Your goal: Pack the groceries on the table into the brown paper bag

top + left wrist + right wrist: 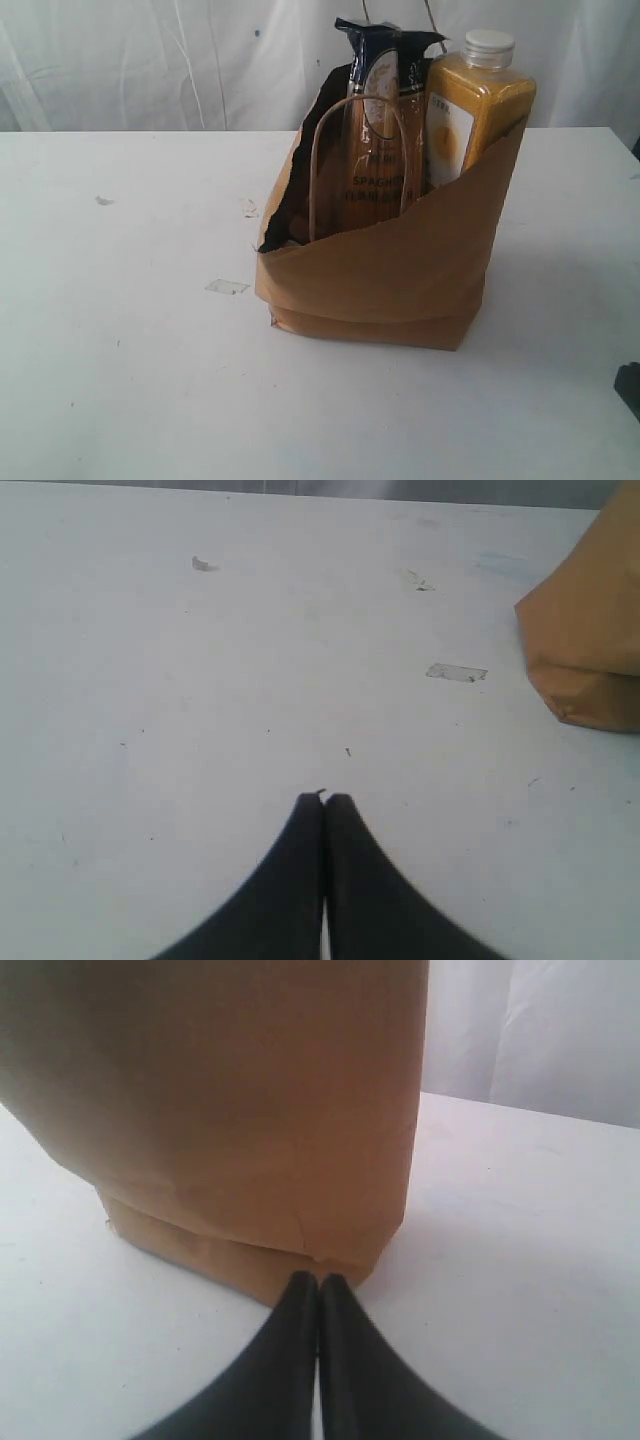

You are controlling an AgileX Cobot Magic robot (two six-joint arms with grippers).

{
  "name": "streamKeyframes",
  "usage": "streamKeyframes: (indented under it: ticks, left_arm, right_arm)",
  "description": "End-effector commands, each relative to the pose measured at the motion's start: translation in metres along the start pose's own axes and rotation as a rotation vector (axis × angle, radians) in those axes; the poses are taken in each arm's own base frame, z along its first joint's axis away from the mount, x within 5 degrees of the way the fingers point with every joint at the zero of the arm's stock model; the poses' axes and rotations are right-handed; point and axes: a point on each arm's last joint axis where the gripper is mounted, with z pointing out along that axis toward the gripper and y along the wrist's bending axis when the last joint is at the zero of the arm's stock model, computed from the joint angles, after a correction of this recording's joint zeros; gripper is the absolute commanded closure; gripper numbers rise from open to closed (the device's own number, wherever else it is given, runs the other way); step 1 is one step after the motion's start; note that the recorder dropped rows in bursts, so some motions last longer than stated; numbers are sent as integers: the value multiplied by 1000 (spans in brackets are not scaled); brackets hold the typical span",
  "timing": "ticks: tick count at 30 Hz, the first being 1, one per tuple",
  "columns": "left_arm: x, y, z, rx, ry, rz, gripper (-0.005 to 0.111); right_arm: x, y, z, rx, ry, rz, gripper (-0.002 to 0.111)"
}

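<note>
The brown paper bag (380, 270) stands on the white table (120, 330), its torn rim sloping down to the left. A spaghetti packet (375, 120) and a yellow white-capped bottle (470, 105) stand upright inside it, rising above the rim. A paper loop handle (320, 160) arches in front of the packet. My left gripper (325, 798) is shut and empty over bare table, with the bag's corner (590, 660) off to one side. My right gripper (319, 1280) is shut and empty, its tips close to the bag's bottom corner (240, 1120). Only a bit of my right arm shows in the exterior view.
A small piece of clear tape (227, 287) and a few scuffs (104, 200) mark the tabletop left of the bag. A white curtain (150, 60) hangs behind the table's far edge. A dark bit of my right arm shows at the right edge.
</note>
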Motion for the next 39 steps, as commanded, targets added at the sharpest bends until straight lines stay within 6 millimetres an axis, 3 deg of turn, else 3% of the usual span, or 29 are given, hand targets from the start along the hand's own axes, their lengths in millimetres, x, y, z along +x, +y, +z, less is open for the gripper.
streamKeyframes:
  ticks: [1,13,22,39]
  left_arm:
    - [1,0,0,0,0,-12,107]
    - [1,0,0,0,0,-12,107]
    - [1,0,0,0,0,-12,107]
    - [1,0,0,0,0,-12,107]
  right_arm:
    - [4,0,0,5,31,-9,108]
    - [4,0,0,7,40,-1,108]
    - [4,-19,-6,345,23,59,108]
    - [5,-19,-6,356,26,47,108]
